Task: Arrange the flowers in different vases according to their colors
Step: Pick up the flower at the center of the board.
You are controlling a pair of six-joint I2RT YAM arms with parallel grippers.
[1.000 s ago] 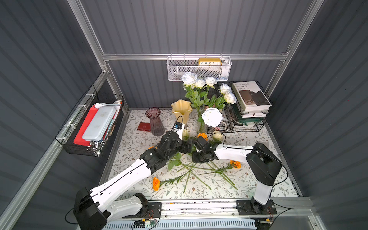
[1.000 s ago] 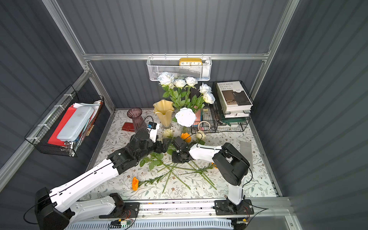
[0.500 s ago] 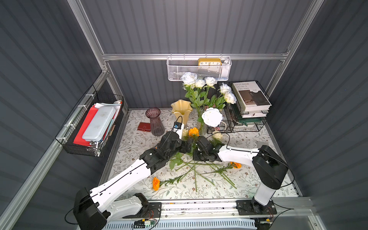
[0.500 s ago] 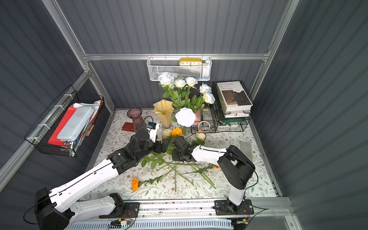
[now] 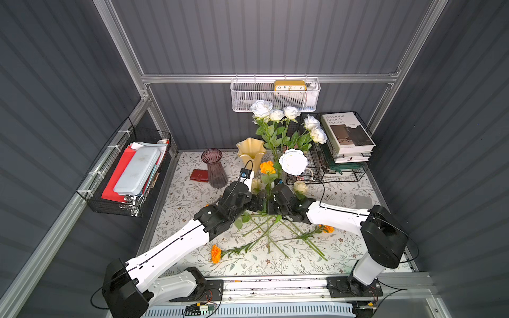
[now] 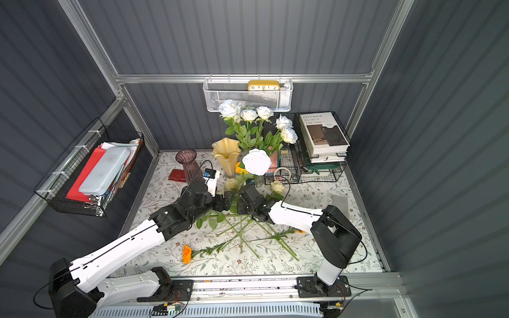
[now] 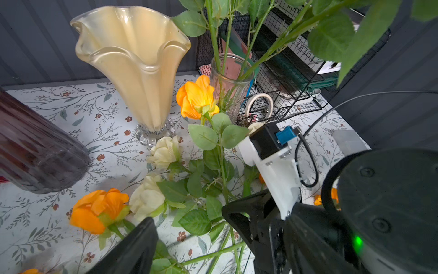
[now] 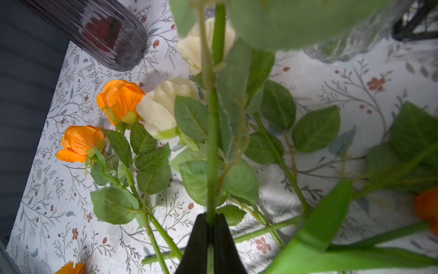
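Step in hand: pick-up of one orange rose (image 5: 267, 167). Right gripper (image 8: 211, 219) is clamped on its stem, bloom upright at the gripper's 12 o'clock in both top views. Left gripper (image 5: 256, 202), jaws apart and empty, sits just beside that stem. Purple vase (image 5: 214, 168) and cream vase (image 5: 251, 151), at 10 and 11 o'clock, stand empty. Next move, as judged: raise the stem end clear of the loose flowers (image 5: 216, 253), then lower it into an empty vase.

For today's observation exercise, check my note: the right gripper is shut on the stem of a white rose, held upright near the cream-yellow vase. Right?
The colour is wrong. The right gripper is shut on the stem of an orange rose, held upright near the cream-yellow vase; the left wrist view shows the bloom.
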